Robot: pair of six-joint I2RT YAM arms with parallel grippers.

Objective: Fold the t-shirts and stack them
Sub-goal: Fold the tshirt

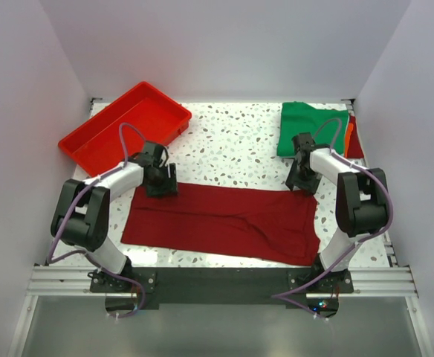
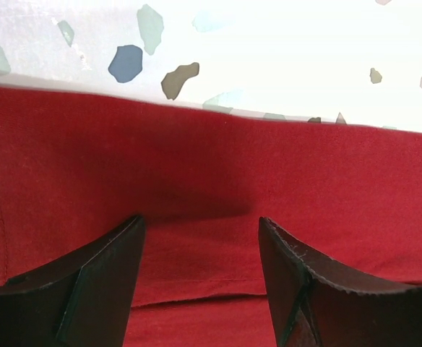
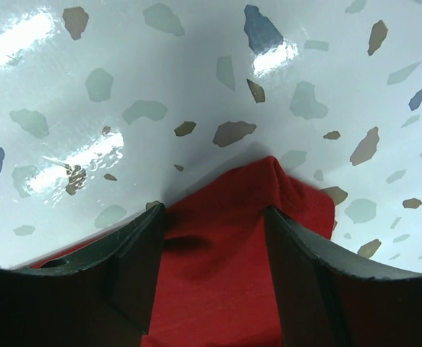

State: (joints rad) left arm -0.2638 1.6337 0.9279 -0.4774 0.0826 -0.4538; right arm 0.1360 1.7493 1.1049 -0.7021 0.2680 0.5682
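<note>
Maroon t-shirt point(image 1: 224, 223) is lying spread across the near side. It's looking soft, light and limp, so pinching its far corners seems best. Left gripper point(image 1: 160, 181) is hovering over the far-left hem, right gripper point(image 1: 300, 178) is straddling the far-right corner, both jaws apart, clamping nothing. Green t-shirt point(image 1: 310, 128) is sitting far right.

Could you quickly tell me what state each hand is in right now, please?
Left hand: open over the maroon t-shirt, gripping nothing.
Right hand: open, straddling that shirt's bunched corner, not clamped on it.
</note>
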